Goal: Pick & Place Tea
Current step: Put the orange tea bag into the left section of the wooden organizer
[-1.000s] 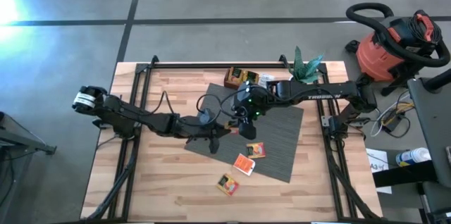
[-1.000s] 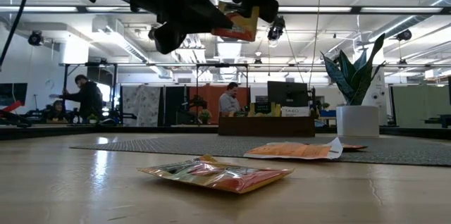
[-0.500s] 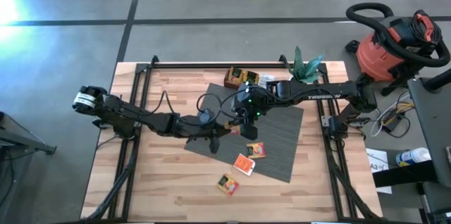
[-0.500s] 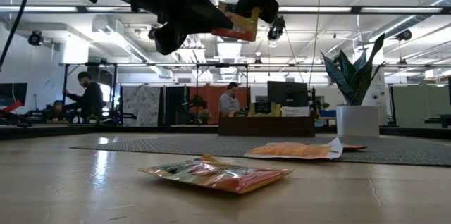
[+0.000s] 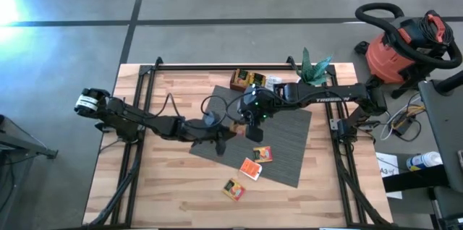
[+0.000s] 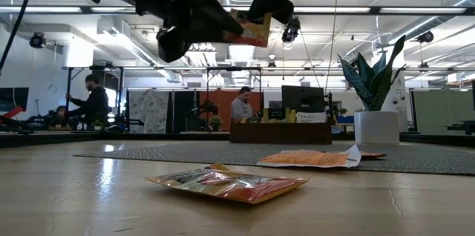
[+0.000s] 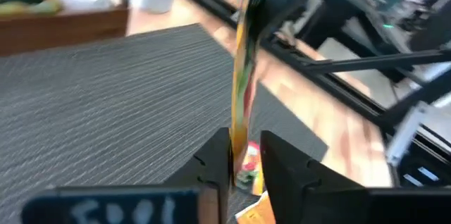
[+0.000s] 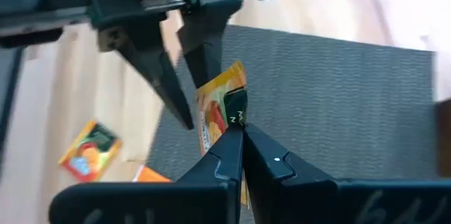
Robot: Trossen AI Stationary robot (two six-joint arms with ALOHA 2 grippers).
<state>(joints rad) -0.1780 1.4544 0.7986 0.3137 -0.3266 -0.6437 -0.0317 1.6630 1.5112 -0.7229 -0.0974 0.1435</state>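
Note:
An orange-yellow tea sachet (image 6: 249, 32) hangs in the air above the grey ribbed mat (image 5: 282, 132), between my two grippers. My right gripper (image 8: 242, 129) comes down from the far right and is shut on it. My left gripper (image 7: 245, 157) reaches in from the left, nearly level. Its fingers stand apart on either side of the sachet's other edge (image 7: 239, 139). In the left wrist view the sachet (image 7: 242, 76) shows edge-on. Three more sachets lie flat: one on the mat (image 5: 262, 155), one at the mat's edge (image 5: 251, 168), one on the wood (image 5: 234, 189). My left gripper has the sachet's edge in the gap between its parted fingers; whether a finger (image 7: 215, 160) still touches it, I cannot tell. My right gripper pinches the sachet's dark-printed corner (image 8: 234, 110) between its two fingers, slanting down from the far right. The sachet is lifted clear of the mat and stands on edge.
A brown wooden tray (image 5: 249, 79) with sachets stands at the mat's far edge, and a potted plant (image 5: 315, 67) to its right. Bare wood lies toward the near edge and the left. A red shop vacuum (image 5: 405, 45) stands off the table.
My right gripper has shut on the sachet's corner while both hands stayed in place. My left gripper has rolled a little and its fingers have parted. The sachet stays in the air, tipped slightly.

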